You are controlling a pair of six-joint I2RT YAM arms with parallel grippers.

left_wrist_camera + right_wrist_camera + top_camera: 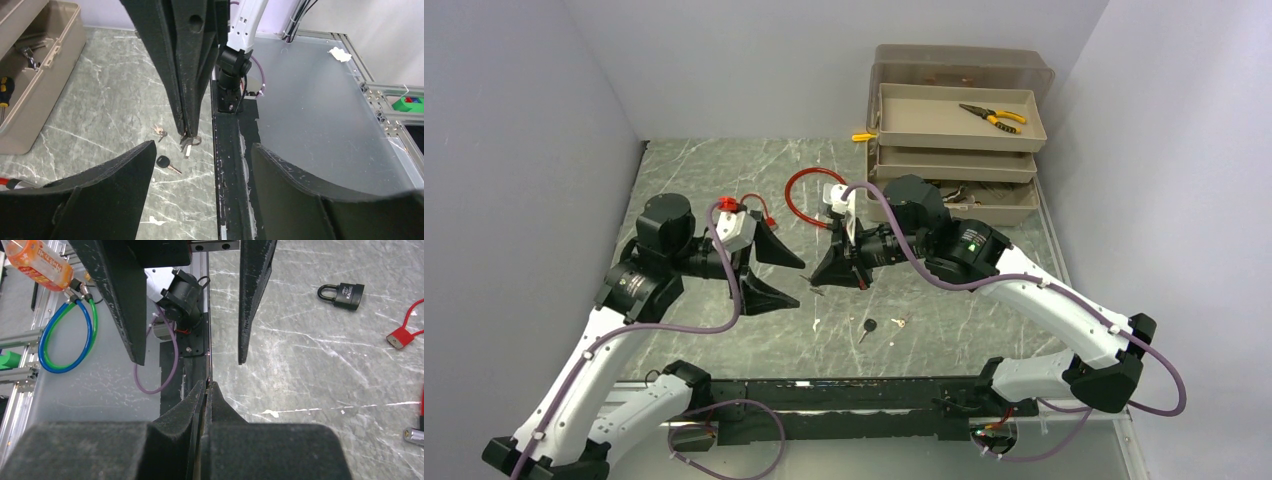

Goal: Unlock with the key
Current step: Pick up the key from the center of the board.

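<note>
My right gripper (816, 283) is shut on a small silver key (188, 146) with a ring, held well above the marble table; the key hangs below its tips (186, 134). In the right wrist view the fingertips (206, 386) are pressed together and the key is only a thin edge. The black padlock (345, 294) lies on the table beyond my left gripper; the left arm hides it in the top view. My left gripper (786, 275) is open and empty, facing the right gripper (202, 152). A black-headed key (865, 328) and a small brass key (898, 322) lie loose nearby.
A red cable lock (807, 196) lies at the table's middle back. A tan tiered toolbox (954, 130) with pliers (992, 117) stands at the back right. A black rail (227, 165) marks the table's near edge.
</note>
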